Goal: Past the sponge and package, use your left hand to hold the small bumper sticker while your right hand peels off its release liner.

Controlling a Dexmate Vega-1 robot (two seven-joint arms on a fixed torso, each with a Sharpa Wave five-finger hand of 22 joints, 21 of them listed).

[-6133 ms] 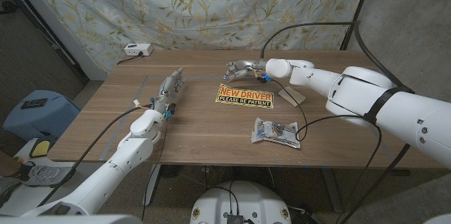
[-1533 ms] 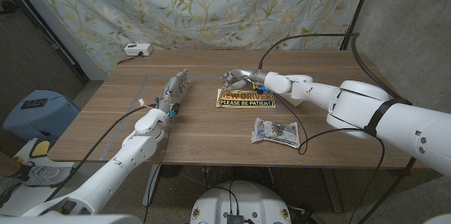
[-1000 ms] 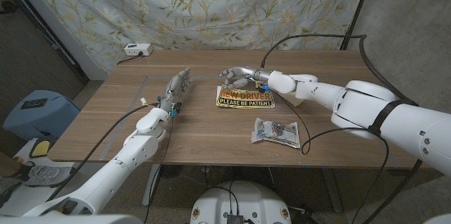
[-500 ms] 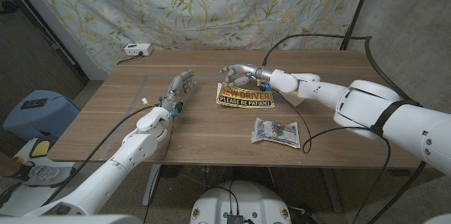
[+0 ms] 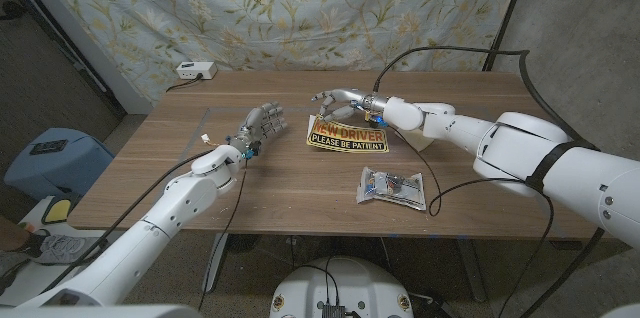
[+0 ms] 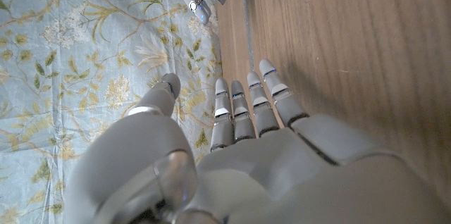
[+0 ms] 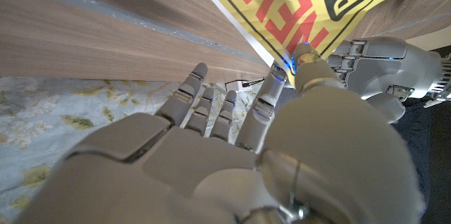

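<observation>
On the wooden table [image 5: 200,193] the bumper sticker [image 5: 346,136] lies partly lifted beyond the package [image 5: 392,187], right hand [image 5: 338,105] gripping its far corner, left hand [image 5: 258,124] open nearby: approach step, pinning next.

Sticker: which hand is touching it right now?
Right. The right hand grips the far left corner of the sticker, fingertips at its edge. The left hand is open, off to the side, with bare table between.

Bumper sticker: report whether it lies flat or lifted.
Partly lifted: the bumper sticker lies printed side up on the table; its far left corner is raised.
</observation>
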